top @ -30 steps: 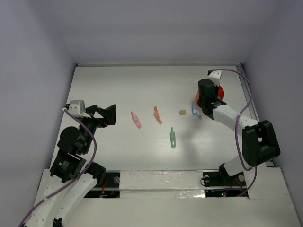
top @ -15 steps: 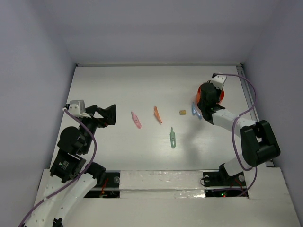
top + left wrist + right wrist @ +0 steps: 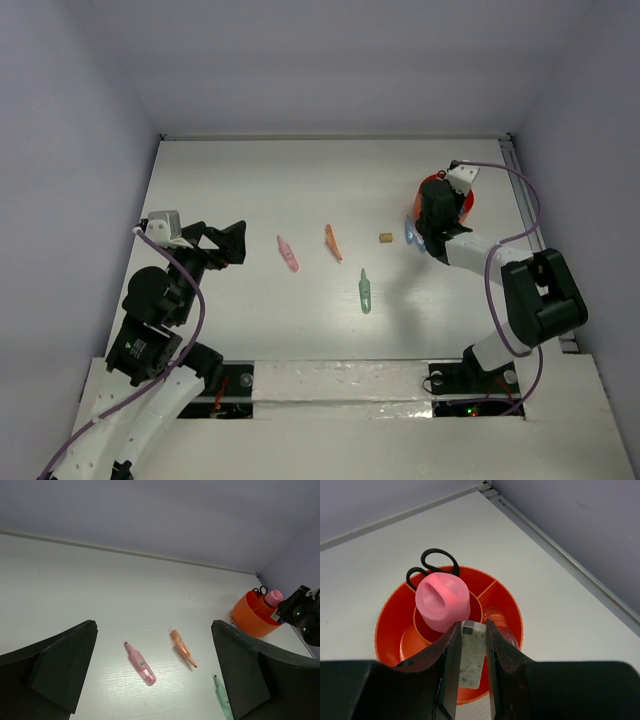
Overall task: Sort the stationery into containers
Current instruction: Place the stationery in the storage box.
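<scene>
From above, my left jaws stand wide apart over the left side of the desk (image 3: pixel 250 180), holding nothing. To their right three pens lie flat and well apart from one another: a pink pen (image 3: pixel 288 254), an orange pen (image 3: pixel 333 242) and, nearer my bases, a green pen (image 3: pixel 365 291). Further right a small tan eraser (image 3: pixel 385 237) sits alone, and just beside my right wrist lies a pale blue stick (image 3: pixel 412 233) (half covered by the arm, so I cannot name it better). My right jaws hang over the red-orange bowl (image 3: pixel 466 203) near the far right edge; this view does not show how they stand.

From my left wrist, both dark fingers (image 3: pixel 60 665) frame the picture with a broad gap between them and nothing in it. In that gap lie the pink pen and the orange pen, and the green pen's tip shows at the inner edge of the right finger. The bowl stands beyond at the right, with black scissors (image 3: pixel 260 590) and a pink-capped bottle (image 3: pixel 273 598) rising out of it, and my other arm is just behind.

From my right wrist, the jaws are narrow and pinch a white speckled eraser (image 3: pixel 471 652) by its long sides. It hangs above the near part of the bowl, just in front of the pink cap (whether it touches the cap I cannot tell). The bowl is split into a round middle well and outer sections. The bottle stands in the middle, and the scissors' loops poke over the far rim.
</scene>
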Available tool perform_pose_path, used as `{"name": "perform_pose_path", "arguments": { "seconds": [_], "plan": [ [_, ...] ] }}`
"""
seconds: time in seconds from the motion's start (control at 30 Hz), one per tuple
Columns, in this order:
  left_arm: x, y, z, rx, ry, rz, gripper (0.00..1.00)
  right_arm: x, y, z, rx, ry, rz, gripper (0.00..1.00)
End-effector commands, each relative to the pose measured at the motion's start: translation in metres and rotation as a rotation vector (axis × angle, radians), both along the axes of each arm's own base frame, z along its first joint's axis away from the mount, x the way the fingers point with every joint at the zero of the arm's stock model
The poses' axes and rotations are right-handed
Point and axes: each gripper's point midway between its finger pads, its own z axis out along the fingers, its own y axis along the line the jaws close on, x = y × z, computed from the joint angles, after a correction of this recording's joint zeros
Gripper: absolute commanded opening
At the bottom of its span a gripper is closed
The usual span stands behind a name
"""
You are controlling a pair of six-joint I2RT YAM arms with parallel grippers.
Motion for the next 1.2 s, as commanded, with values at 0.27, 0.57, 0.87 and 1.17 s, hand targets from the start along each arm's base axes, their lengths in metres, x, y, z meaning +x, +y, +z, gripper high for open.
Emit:
{"name": "perform_pose_path", "arguments": {
  "seconds": [0.27,0.57,0.87,1.17],
  "plan": [
    [0.001,-0.001,0.010,-0.006,-0.039,-0.006,0.99,0.002,0.000,-0.001,0.044,-0.040,-0.027,0.21],
    [0.000,-0.001,0.011,-0.008,-0.043,-0.007,0.99,0.001,0.008,-0.005,0.052,0.003,0.012,0.33],
    [-0.001,-0.001,0.011,-0.009,-0.044,-0.009,0.99,0.000,0.025,0.019,0.103,0.009,0.133,0.60],
    [-0.001,0.000,0.011,-0.009,-0.044,-0.007,0.99,-0.023,0.141,0.005,0.178,0.319,0.651,0.55]
  ]
}}
